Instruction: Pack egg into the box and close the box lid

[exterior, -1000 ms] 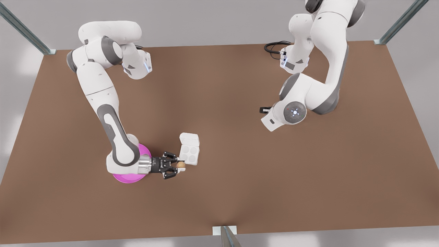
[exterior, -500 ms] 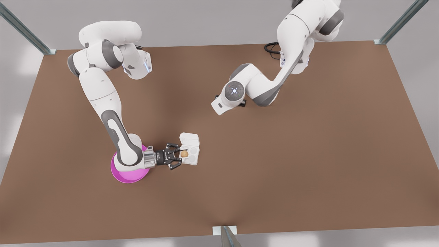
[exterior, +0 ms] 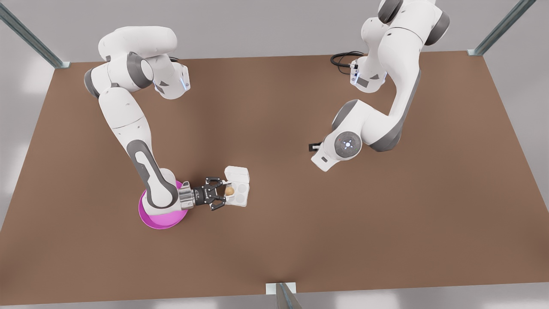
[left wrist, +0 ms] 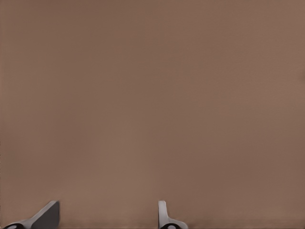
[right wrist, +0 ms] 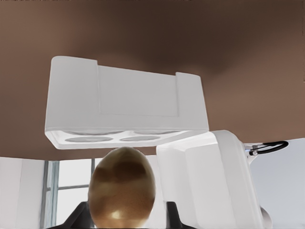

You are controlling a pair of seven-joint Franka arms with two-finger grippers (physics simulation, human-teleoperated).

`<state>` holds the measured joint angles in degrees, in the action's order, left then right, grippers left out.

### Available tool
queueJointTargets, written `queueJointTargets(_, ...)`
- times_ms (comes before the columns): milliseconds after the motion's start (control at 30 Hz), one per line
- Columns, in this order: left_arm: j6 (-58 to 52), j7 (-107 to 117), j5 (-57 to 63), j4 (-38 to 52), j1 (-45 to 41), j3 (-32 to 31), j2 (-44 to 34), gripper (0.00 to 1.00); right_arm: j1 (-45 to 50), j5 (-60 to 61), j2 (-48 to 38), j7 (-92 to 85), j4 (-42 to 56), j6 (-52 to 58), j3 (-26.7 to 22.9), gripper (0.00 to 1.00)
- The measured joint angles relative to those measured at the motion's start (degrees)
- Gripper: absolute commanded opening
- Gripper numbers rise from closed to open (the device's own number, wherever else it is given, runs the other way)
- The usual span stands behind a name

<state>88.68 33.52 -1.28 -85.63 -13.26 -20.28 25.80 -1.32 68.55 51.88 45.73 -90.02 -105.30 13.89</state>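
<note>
The right claw [exterior: 224, 193], on the arm at the front view's left, is clenched on the small tan-brown oval egg [exterior: 229, 190] and holds it over the near-side cups of the small white four-cup egg box [exterior: 240, 194]. In the right wrist view the egg [right wrist: 122, 189] sits between the claw's fingers, its long axis running along them, and the box [right wrist: 126, 108] lies just beyond it. All four cups look empty, and the plain white box lid [exterior: 237, 174] stands open on the far edge. I judge that the next move is a short lowering into a cup. The round pink plate [exterior: 159, 219] lies under this arm's wrist. The left claw [left wrist: 107, 217] is released, with its fingers apart, and waits over bare brown worktop [exterior: 386, 236], well apart from the box, so the right arm is the nearer one.
</note>
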Motion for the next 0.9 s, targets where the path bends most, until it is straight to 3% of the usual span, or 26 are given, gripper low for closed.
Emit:
queueJointTargets(367,-1.2,-1.6,0.1,0.2,0.2,0.0,0.0,0.98,-3.6,-2.8,-2.3,0.8,1.9,0.4,0.0,1.00)
queueJointTargets(433,0.1,-1.0,-0.1,0.1,-3.5,-1.7,0.6,0.41,-6.2,-7.1,-4.0,1.0,6.3,0.6,-1.0,1.00)
queueJointTargets(467,1.0,-0.3,-0.1,0.1,-7.1,-2.2,1.1,0.24,-7.5,-12.2,-4.4,1.1,10.0,0.7,-1.9,1.00)
queueJointTargets(567,4.5,2.5,0.4,1.9,-15.8,-2.5,6.5,0.21,-9.8,-43.1,-5.5,-1.6,17.2,1.2,-2.7,1.00)
queueJointTargets(667,7.6,5.8,0.7,11.7,-20.7,-1.9,14.9,0.21,-11.1,-66.5,-11.3,-8.7,18.6,1.3,-2.9,1.00)
queueJointTargets(800,12.0,9.3,0.4,22.3,-27.3,3.6,23.6,0.21,-12.6,-77.0,-30.5,-17.3,6.2,-0.3,-2.5,1.00)
queueJointTargets(900,15.3,11.4,0.4,26.4,-28.3,5.3,27.3,0.21,-12.7,-77.4,-36.7,-22.6,2.3,-1.2,-2.5,1.00)
